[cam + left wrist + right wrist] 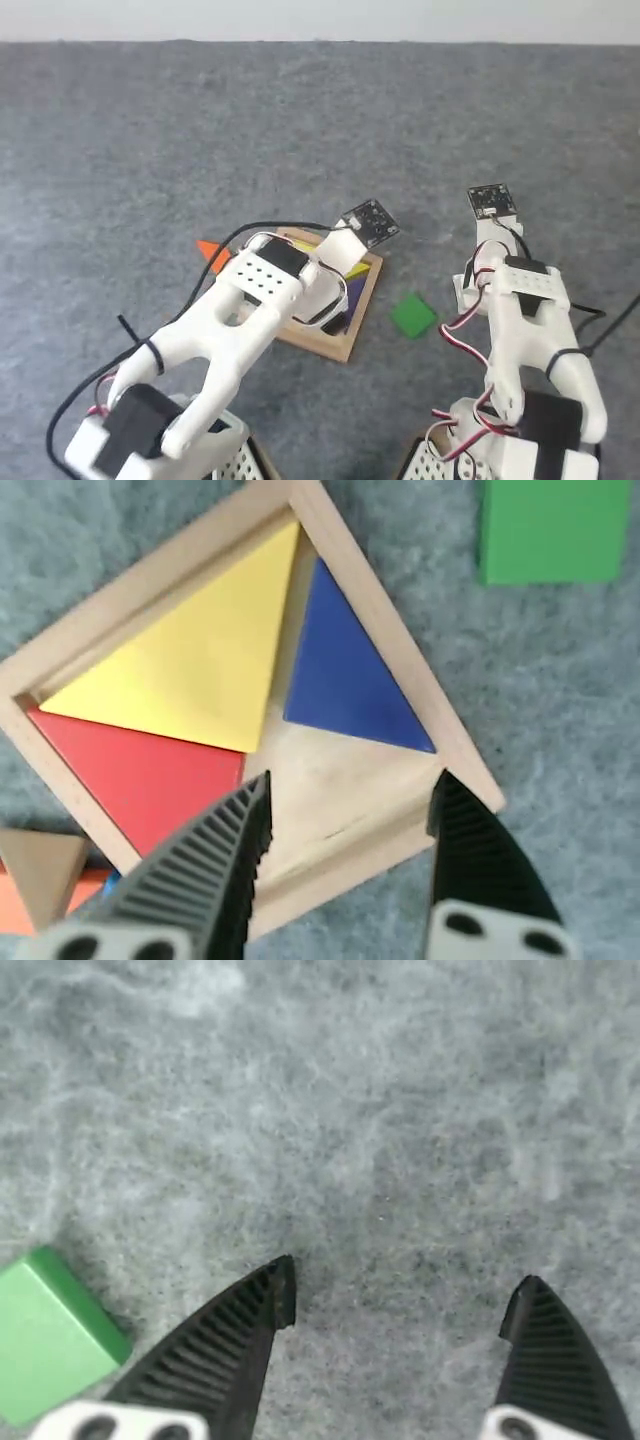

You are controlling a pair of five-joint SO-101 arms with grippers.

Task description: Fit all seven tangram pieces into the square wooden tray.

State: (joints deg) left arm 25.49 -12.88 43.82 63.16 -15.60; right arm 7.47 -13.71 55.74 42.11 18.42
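- Grippers first: the left gripper [353, 785] hangs above the square wooden tray [130, 605], fingers spread wide with nothing between them. Below the gap is the bare wood floor at one corner of the tray.
- The right gripper [407, 1272] is also spread wide and empty, poised over grey carpet-like table covering [300, 120].
- Three pieces lie flat inside the tray: a large yellow triangle [190, 660], a large red triangle [140, 775] touching it along one edge, and a smaller blue triangle [345, 675] against the rim.
- A flat green square tangram piece [413, 315] lies on the covering outside the tray, between the tray's near edge and the right arm.
- Key relation: in the right wrist view the green square tangram piece [50, 1345] sits just beside one finger, on that finger's outer side and not within the gap. It is turned cornerwise to the line between the fingers.
- In the left wrist view the same piece [555, 530] lies beyond the tray rim, apart from the fingers.
- Judgement: the right arm looks nearer to it, and would need to shift sideways toward the tray to straddle it.
- An orange triangular piece [210, 252] lies outside the tray's left side.
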